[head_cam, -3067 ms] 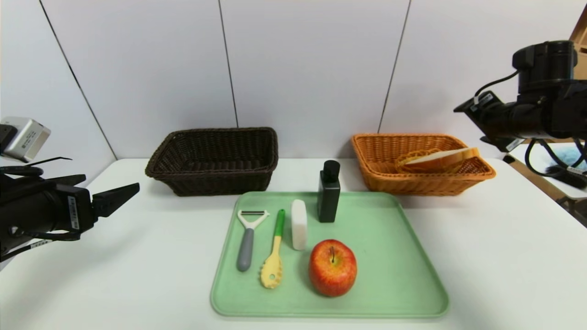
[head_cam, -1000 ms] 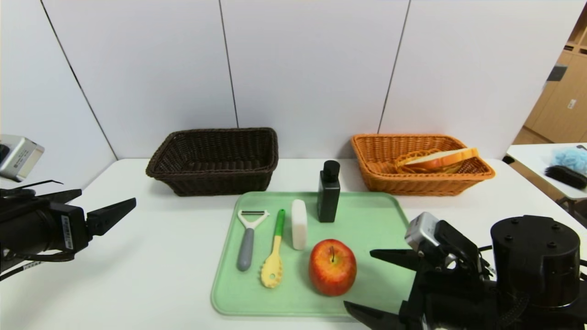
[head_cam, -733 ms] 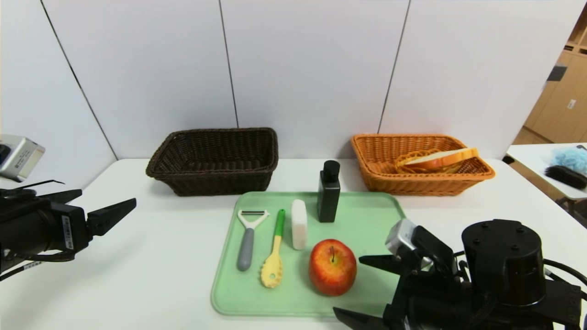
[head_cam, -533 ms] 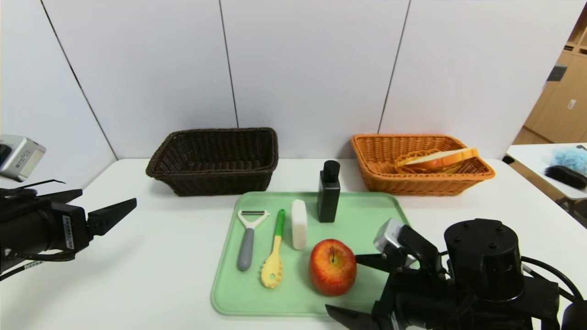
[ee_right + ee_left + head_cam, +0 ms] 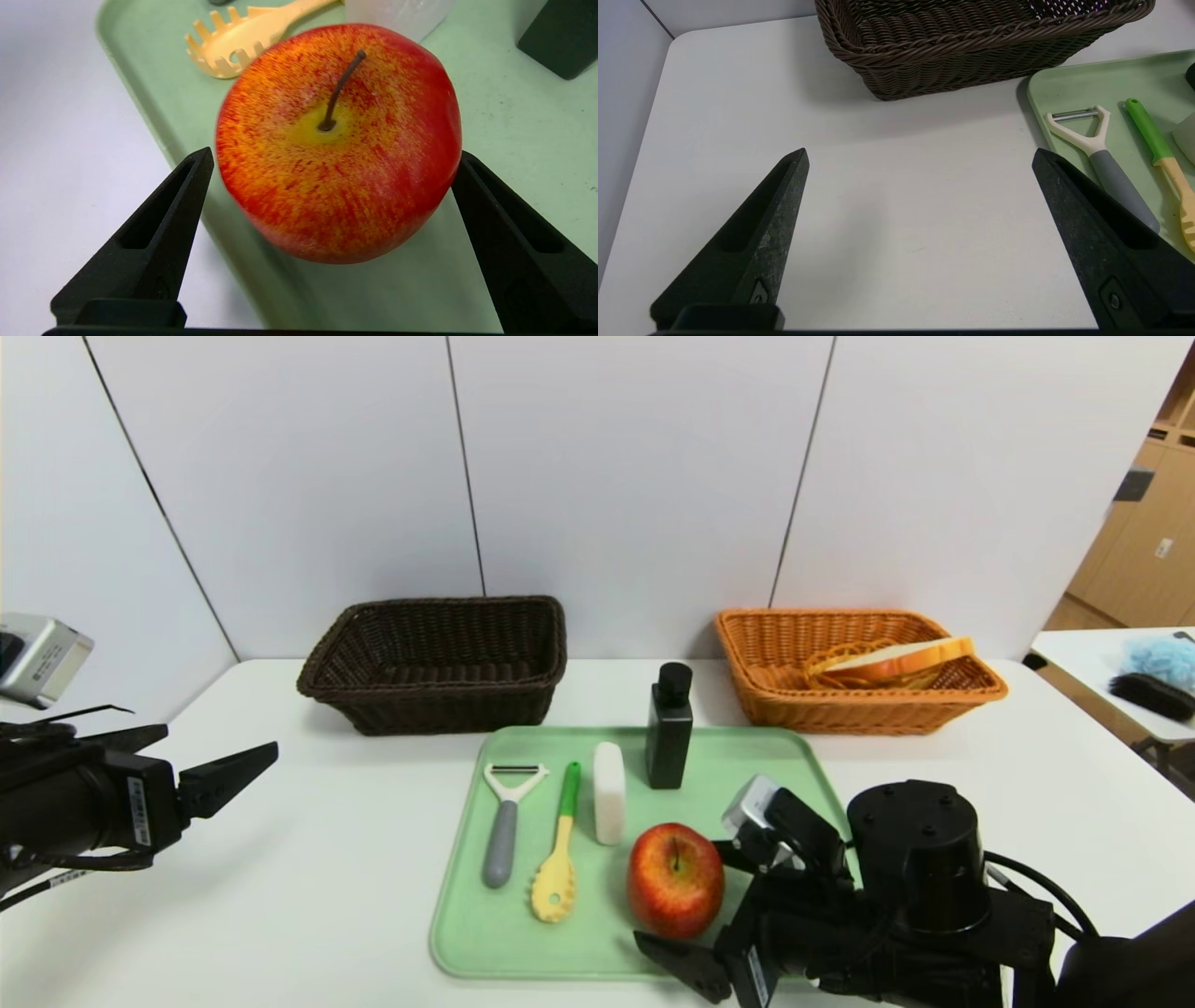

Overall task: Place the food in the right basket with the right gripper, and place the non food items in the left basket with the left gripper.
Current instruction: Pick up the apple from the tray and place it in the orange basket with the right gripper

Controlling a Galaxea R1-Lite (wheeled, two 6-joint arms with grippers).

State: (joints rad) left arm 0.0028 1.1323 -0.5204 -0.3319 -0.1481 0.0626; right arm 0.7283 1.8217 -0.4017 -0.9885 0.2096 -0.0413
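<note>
Red apple [image 5: 676,879] near the green tray [image 5: 840,933] front edge, between the wide-spread right pincer [image 5: 327,158] tips.

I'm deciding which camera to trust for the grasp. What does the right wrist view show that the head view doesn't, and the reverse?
Only the right wrist view: the open right pincer straddling the red-yellow apple, fingertips close beside its flanks.

Only the head view: the dark brown wicker basket, the orange wicker basket holding bread slices, and the left pincer parked far left.

Both: the apple, the pale green plastic tray, and the yellow pasta spoon.
</note>
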